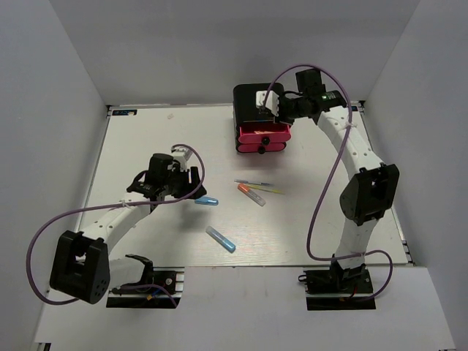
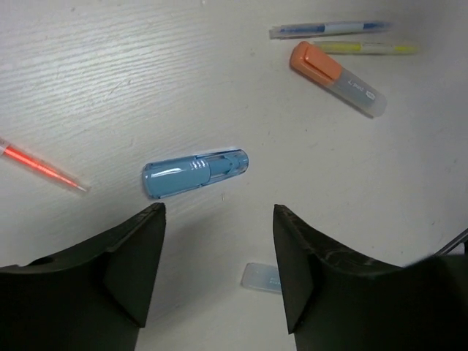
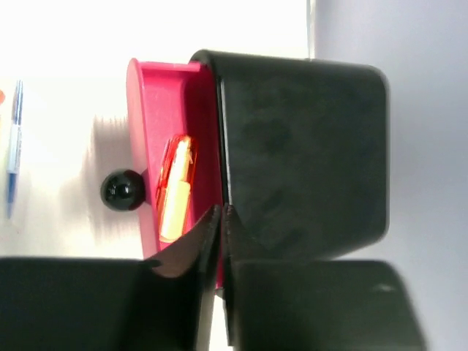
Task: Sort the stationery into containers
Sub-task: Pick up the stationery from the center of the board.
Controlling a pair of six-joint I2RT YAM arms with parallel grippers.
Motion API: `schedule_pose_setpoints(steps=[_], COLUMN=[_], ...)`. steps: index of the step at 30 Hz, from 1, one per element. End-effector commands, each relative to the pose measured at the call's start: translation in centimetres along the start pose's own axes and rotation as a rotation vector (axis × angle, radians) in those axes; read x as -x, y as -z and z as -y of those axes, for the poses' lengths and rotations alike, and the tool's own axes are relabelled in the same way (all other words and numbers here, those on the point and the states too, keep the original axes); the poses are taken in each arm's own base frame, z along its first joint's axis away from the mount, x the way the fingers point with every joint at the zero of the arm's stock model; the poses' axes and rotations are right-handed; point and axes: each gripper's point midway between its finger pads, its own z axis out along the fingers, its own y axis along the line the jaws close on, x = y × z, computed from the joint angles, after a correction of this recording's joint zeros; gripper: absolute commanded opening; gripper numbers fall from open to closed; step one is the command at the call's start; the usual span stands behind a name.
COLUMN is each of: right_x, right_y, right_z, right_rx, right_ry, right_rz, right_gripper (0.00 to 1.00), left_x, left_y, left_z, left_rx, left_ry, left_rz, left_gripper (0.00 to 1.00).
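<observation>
The black box (image 1: 248, 102) stands at the back with its pink drawers (image 1: 263, 136) facing me. One drawer (image 3: 172, 110) is pulled out and holds an orange marker (image 3: 175, 186). My right gripper (image 3: 221, 212) hangs above the box (image 3: 300, 146) and is shut, with nothing between its fingers. My left gripper (image 2: 219, 212) is open just short of a stubby blue marker (image 2: 194, 173) on the table. An orange-grey marker (image 2: 336, 78), a bluish pen (image 2: 329, 29) and a yellow pen (image 2: 365, 48) lie farther out, and a red pen (image 2: 40, 167) lies left of the stubby blue marker.
A second blue marker (image 1: 220, 239) lies nearer the table's front edge. The drawer's black knob (image 3: 121, 190) sticks out towards the pens. White walls close in the table at the left, back and right.
</observation>
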Motion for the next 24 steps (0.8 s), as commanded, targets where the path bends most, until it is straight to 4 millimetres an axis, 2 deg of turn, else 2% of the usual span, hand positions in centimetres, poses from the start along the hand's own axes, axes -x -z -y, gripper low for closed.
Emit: schedule_pose_setpoints(steps=[1,2,3,4,5,7,8,9,10,11,12,13,18,19,20,24], right_x=[4.6,5.1,5.1,5.5,6.1,5.6,6.3,6.7,5.6,6.2,6.3,5.7,5.5,5.4,5.3,5.5], right_y=[3.7,4.1,4.0,4.4,4.5,4.1,4.8,5.2,4.3,5.0,5.3,4.7,5.0,4.9,4.9,4.8], right_z=[0.9,0.4,-0.9,-2.0,-3.2,-5.5,-6.0,-6.4,-7.9,-8.0,-8.2,-9.4,-10.6,-10.8,-11.0,-11.5], right_rx=[-0.065,-0.054,-0.012,0.015,0.042,0.081,0.082,0.077,0.105,0.092,0.083,0.109,0.119,0.125,0.129,0.144], right_ry=[0.009,0.013,0.010,0.001,-0.012,-0.058,-0.060,-0.055,-0.095,-0.085,-0.093,-0.124,-0.162,-0.168,-0.174,-0.187], right_rz=[0.117,0.133,0.158,0.164,0.201,0.215,0.241,0.251,0.246,0.260,0.264,0.259,0.254,0.254,0.256,0.268], right_gripper=[0.00,0.00,0.00,0.00,0.07,0.36,0.51,0.54,0.56,0.57,0.57,0.57,0.57,0.57,0.57,0.57], left_x=[2.2,2.4,2.0,2.8,2.6,1.8,1.3,0.4,0.6,-0.4,-0.5,-0.9,-2.3,-2.8,-3.2,-3.3], left_y=[0.1,0.1,-0.4,-0.5,-0.7,-1.8,-2.2,-2.4,-2.7,-3.5,-3.8,-4.1,-5.6,-6.1,-6.3,-7.0], left_z=[1.6,2.0,1.6,1.9,2.2,1.9,1.9,1.6,1.5,1.1,0.9,0.8,0.4,-0.4,-0.3,-1.2], left_rx=[-0.105,-0.136,-0.139,-0.151,-0.183,-0.211,-0.232,-0.241,-0.242,-0.241,-0.235,-0.232,-0.208,-0.181,-0.175,-0.109], left_ry=[-0.190,-0.234,-0.294,-0.335,-0.370,-0.461,-0.479,-0.537,-0.556,-0.567,-0.614,-0.629,-0.685,-0.690,-0.701,-0.731], left_rz=[0.076,0.083,0.066,0.075,0.056,-0.017,-0.047,-0.096,-0.111,-0.158,-0.172,-0.187,-0.256,-0.281,-0.295,-0.308], left_gripper=[0.69,0.67,0.66,0.64,0.64,0.65,0.67,0.69,0.71,0.73,0.73,0.74,0.75,0.77,0.77,0.77])
